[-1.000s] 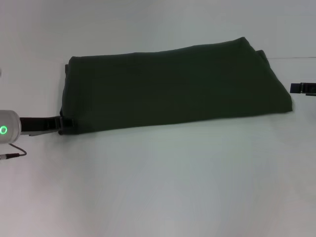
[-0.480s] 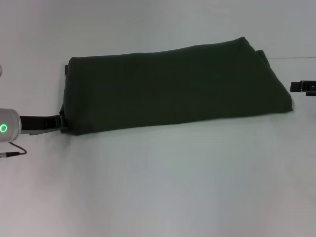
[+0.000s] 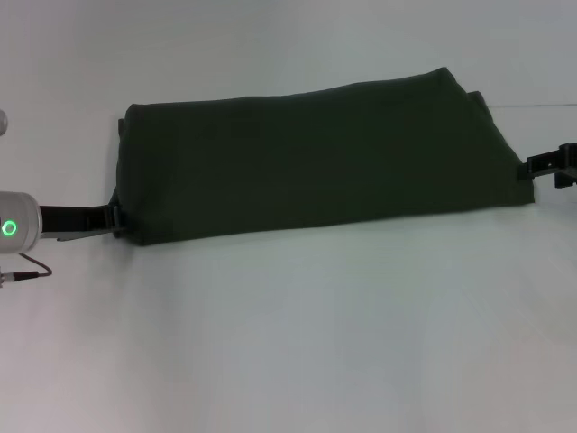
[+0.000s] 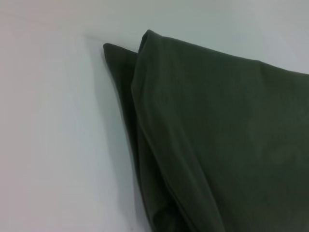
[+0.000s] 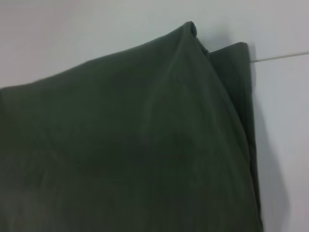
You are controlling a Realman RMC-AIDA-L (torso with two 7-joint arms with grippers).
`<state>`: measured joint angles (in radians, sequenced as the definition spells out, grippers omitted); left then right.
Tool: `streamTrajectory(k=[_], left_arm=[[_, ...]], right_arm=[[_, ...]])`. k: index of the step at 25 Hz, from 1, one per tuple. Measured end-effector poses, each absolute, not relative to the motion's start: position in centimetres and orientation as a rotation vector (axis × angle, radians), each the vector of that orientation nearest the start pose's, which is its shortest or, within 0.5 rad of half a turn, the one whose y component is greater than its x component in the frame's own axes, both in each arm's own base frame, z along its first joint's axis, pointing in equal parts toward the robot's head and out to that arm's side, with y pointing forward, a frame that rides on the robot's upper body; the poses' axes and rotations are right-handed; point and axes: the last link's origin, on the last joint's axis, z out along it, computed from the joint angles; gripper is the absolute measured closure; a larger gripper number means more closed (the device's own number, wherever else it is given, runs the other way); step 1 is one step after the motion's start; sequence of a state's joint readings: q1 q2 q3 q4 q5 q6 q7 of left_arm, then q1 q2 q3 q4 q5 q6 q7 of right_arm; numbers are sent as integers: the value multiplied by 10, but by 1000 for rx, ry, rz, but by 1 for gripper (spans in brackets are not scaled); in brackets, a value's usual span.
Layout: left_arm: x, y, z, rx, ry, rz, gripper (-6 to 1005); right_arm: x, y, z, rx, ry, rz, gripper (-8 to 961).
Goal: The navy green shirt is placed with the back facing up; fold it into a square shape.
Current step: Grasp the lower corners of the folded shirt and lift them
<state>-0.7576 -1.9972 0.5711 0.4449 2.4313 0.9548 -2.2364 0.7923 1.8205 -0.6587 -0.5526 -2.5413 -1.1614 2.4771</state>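
Observation:
The navy green shirt [image 3: 315, 162] lies on the white table [image 3: 297, 334] folded into a long dark band, plain side up, with layered edges at both ends. My left gripper [image 3: 115, 221] is at the band's near-left corner, touching the cloth edge. My right gripper [image 3: 534, 168] is at the band's right end, above the near-right corner. The left wrist view shows the shirt's stacked left-end layers [image 4: 203, 145] close up. The right wrist view shows the right-end layers [image 5: 145, 145] close up. Neither wrist view shows fingers.
The left arm's white wrist with a green light [image 3: 13, 230] and a thin cable [image 3: 27, 271] sit at the left edge. A thin seam line [image 3: 541, 105] runs across the table behind the shirt's right end.
My right gripper has moved left from the frame edge to the shirt's right end. My left gripper has shifted slightly up along the left corner. The shirt has not moved.

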Motion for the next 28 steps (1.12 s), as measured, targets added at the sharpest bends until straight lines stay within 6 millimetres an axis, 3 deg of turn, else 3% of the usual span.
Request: streamTrajectory(k=[9,28], left_arm=[[-307,414,6,-2037,-1561,-277,993],[-307,415,7,-2038,-1559,-280,993]], right_arm=[[306,447,70,-1943,1494,40,206],[312,449,39,-1929,1384,25,292]])
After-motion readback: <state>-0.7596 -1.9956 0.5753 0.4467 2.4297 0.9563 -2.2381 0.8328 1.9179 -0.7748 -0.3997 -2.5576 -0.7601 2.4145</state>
